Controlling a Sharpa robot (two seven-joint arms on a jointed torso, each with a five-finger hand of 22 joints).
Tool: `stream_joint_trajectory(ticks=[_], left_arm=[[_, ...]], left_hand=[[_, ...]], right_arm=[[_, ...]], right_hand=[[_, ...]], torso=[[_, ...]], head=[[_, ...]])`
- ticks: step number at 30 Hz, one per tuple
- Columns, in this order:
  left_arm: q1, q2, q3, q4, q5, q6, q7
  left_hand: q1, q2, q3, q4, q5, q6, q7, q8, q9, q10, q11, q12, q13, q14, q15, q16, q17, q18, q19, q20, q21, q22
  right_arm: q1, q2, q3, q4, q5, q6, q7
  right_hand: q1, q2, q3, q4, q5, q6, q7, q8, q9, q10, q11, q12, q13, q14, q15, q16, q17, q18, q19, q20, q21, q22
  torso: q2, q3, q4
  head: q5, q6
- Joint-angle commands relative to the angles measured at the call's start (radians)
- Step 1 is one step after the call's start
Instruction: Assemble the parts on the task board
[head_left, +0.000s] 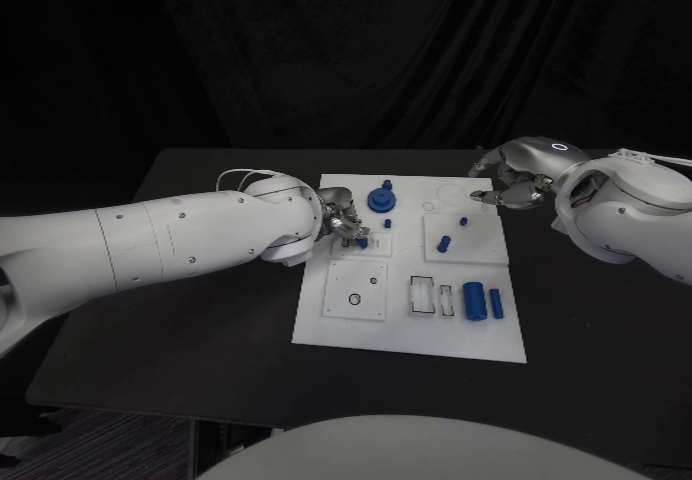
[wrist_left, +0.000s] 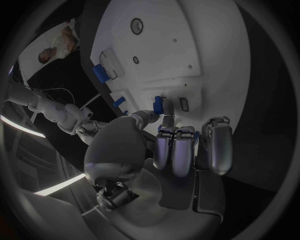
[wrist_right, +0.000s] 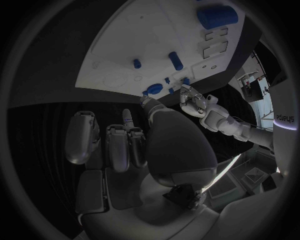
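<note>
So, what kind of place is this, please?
Probably a robotics lab test bench: a black table against a dark backdrop, a white task board carrying small blue parts, and two robot hands, left and right.

One readable text: "PUDU"-like lettering on a lit panel (wrist_right: 285, 118) at the room's edge, partly unclear.

You see the white task board (head_left: 408, 338) lying mid-table (head_left: 173, 350). Your left hand (head_left: 346, 222) sits over the board's left side, fingers down by a small blue part (head_left: 359, 243) there. Your right hand (head_left: 508, 185) hovers at the far right corner, fingers curled in. A blue gear-like part (head_left: 382, 198) stands far centre, and two blue cylinders (head_left: 482, 299) lie near right.
</note>
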Motion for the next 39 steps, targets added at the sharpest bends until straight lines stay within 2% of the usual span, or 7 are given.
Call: stream_joint_trajectory(ticks=[1, 25, 28, 33, 36, 37, 39], left_arm=[[-0.002, -0.007, 0.001, 0.011, 0.017, -0.049, 0.038], [-0.002, -0.041, 0.0, 0.043, 0.018, -0.133, 0.082], [-0.002, -0.053, 0.0, 0.056, 0.018, -0.184, 0.126], [-0.002, -0.08, 0.0, 0.079, 0.018, -0.25, 0.233], [-0.002, -0.099, 0.0, 0.092, 0.018, -0.26, 0.299], [-0.002, -0.108, 0.0, 0.097, 0.018, -0.256, 0.328], [-0.002, -0.125, 0.0, 0.108, 0.018, -0.253, 0.376]], left_hand=[[0.005, -0.005, 0.069, -0.066, -0.003, -0.008, 0.0, 0.005, 0.002, 0.106, -0.001, 0.003, 0.263, 0.104, 0.0, 0.003, 0.263, 0.002, -0.006, -0.002, -0.005, 0.102], [-0.003, -0.008, 0.082, -0.069, -0.019, -0.027, 0.007, -0.002, 0.005, 0.106, 0.004, 0.003, 0.263, 0.104, 0.004, 0.003, 0.263, 0.003, -0.012, 0.001, -0.012, 0.099], [-0.007, -0.008, 0.08, -0.065, -0.072, -0.034, 0.009, -0.008, 0.005, 0.106, 0.007, 0.003, 0.263, 0.104, 0.007, 0.003, 0.263, 0.003, -0.011, 0.005, -0.011, 0.103], [0.01, -0.002, 0.023, -0.057, -0.11, -0.107, 0.024, -0.022, 0.021, 0.106, 0.021, 0.003, 0.263, 0.104, 0.018, 0.003, 0.263, -0.001, -0.002, 0.014, -0.003, 0.116], [0.036, 0.008, -0.001, -0.056, -0.153, -0.139, 0.031, -0.026, 0.028, 0.106, 0.027, 0.003, 0.263, 0.104, 0.024, 0.003, 0.263, -0.004, 0.006, 0.02, 0.008, 0.128], [0.06, 0.013, -0.011, -0.058, -0.192, -0.155, 0.035, -0.025, 0.032, 0.106, 0.032, 0.003, 0.263, 0.104, 0.027, 0.003, 0.263, -0.007, 0.014, 0.024, 0.018, 0.139], [0.086, 0.017, -0.018, -0.061, -0.225, -0.178, 0.042, -0.031, 0.031, 0.106, 0.038, 0.003, 0.263, 0.104, 0.033, 0.003, 0.263, -0.009, 0.019, 0.029, 0.026, 0.148]], right_arm=[[-0.003, -0.002, 0.001, -0.001, 0.005, 0.009, -0.021], [-0.005, -0.006, 0.001, 0.001, 0.006, 0.006, -0.016], [-0.005, -0.012, 0.001, 0.009, 0.006, -0.014, -0.004], [-0.006, -0.023, 0.001, 0.045, 0.002, -0.075, 0.033], [-0.008, -0.028, 0.001, 0.074, -0.011, -0.102, 0.041], [-0.01, -0.03, 0.001, 0.089, -0.02, -0.112, 0.04], [-0.013, -0.034, 0.001, 0.114, -0.041, -0.125, 0.03]], right_hand=[[0.005, 0.001, 0.004, -0.002, 0.003, 0.007, -0.002, 0.003, -0.001, 0.083, 0.006, -0.005, 0.245, 0.076, 0.006, -0.003, 0.2, 0.007, -0.009, -0.001, -0.006, 0.171], [0.006, 0.001, 0.005, -0.002, 0.003, 0.01, -0.001, 0.004, -0.002, 0.083, 0.007, -0.005, 0.244, 0.075, 0.007, -0.005, 0.199, 0.007, -0.01, 0.0, -0.008, 0.17], [0.008, 0.0, 0.006, -0.003, 0.003, 0.021, -0.002, 0.007, -0.004, 0.083, 0.007, -0.005, 0.244, 0.076, 0.007, -0.005, 0.199, 0.007, -0.011, 0.0, -0.008, 0.17], [0.021, -0.005, 0.011, -0.013, 0.003, 0.045, -0.004, 0.014, -0.009, 0.087, 0.005, -0.002, 0.248, 0.077, 0.006, -0.001, 0.202, 0.006, -0.008, 0.0, -0.004, 0.172], [0.034, -0.013, 0.014, -0.022, 0.003, 0.062, -0.002, 0.017, -0.013, 0.096, 0.005, 0.005, 0.256, 0.083, 0.005, 0.012, 0.214, 0.002, 0.001, -0.001, 0.016, 0.178], [0.033, -0.015, 0.014, -0.022, 0.003, 0.068, -0.001, 0.018, -0.015, 0.102, 0.006, 0.009, 0.261, 0.086, 0.005, 0.019, 0.221, -0.001, 0.007, -0.001, 0.029, 0.181], [0.03, -0.019, 0.011, -0.019, 0.002, 0.082, 0.005, 0.021, -0.018, 0.104, 0.009, 0.01, 0.263, 0.094, 0.007, 0.039, 0.239, -0.007, 0.022, -0.001, 0.062, 0.19]], torso=[[0.0, 0.0003, -0.0006], [0.001, 0.0002, 0.0006], [0.001, 0.0001, 0.0001], [0.001, -0.0001, 0.0003], [0.001, 0.0, 0.0001], [0.001, -0.0001, 0.0], [0.002, -0.0004, 0.0]], head=[[0.0, 0.0], [0.0, 0.0], [0.002, 0.0], [0.003, 0.0], [0.004, 0.0], [0.005, 0.0], [0.004, 0.0]])
